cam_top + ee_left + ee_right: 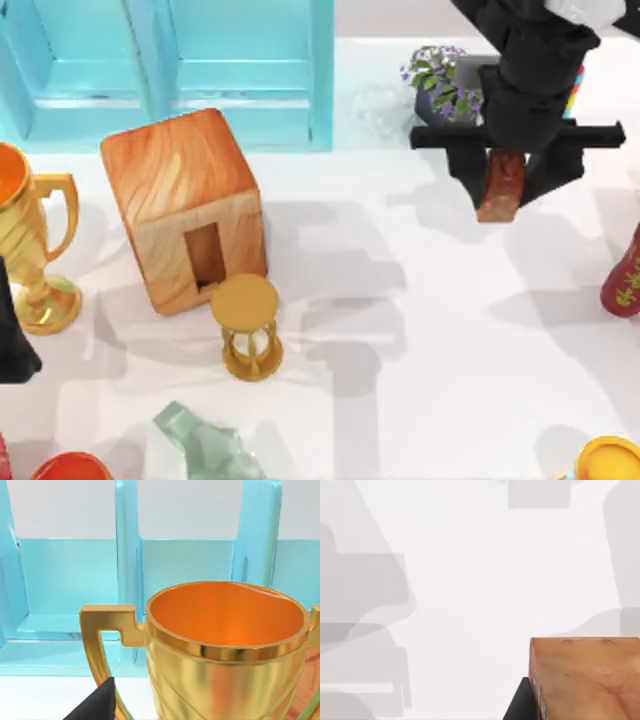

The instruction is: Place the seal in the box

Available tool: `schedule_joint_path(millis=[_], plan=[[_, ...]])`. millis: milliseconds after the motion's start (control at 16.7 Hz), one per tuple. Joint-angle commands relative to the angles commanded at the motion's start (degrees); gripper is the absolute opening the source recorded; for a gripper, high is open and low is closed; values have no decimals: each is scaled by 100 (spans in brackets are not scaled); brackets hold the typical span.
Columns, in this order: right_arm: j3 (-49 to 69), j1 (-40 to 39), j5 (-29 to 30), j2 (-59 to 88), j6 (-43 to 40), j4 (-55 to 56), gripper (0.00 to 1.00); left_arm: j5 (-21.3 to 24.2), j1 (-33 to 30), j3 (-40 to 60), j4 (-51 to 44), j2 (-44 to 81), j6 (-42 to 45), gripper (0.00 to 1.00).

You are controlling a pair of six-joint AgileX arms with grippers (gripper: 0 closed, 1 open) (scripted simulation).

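Observation:
The seal [500, 187], a small glossy reddish-brown block, sits between the black fingers of my right gripper [500, 180], which is shut on it at the back right of the table. In the right wrist view the seal [585, 677] shows close up over bare white tabletop, with one dark finger [520, 706] beside it. The box [180, 205], a wooden cube with a narrow dark slot in its front face, stands far to the left of the seal. My left gripper [10, 335] is parked at the left edge beside a gold trophy.
The gold trophy [25, 250] stands at the left, and a gold hourglass [248, 325] in front of the box. A blue shelf unit [170, 60] lines the back. A potted plant [445, 80] and a dark red vase [625, 275] flank the right gripper. A green glass piece [200, 445] lies near the front.

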State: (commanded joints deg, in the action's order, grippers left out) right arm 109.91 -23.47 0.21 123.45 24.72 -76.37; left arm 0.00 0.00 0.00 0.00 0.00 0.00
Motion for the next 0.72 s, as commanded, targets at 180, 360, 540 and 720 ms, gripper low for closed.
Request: schedule_joint_path(millis=[180,360,540,720], plan=[[0,4,0,9,7,11,0,0,0,0,0,0,0,100],[160,353,110,-354,-280,-47,0,0,0,0,0,0,0,100],[297,1206,249,-1076,-1105,-134,0,0,0,0,0,0,0,100],[39,2511,304,-1684,-2439,-204,0,0,0,0,0,0,0,100]])
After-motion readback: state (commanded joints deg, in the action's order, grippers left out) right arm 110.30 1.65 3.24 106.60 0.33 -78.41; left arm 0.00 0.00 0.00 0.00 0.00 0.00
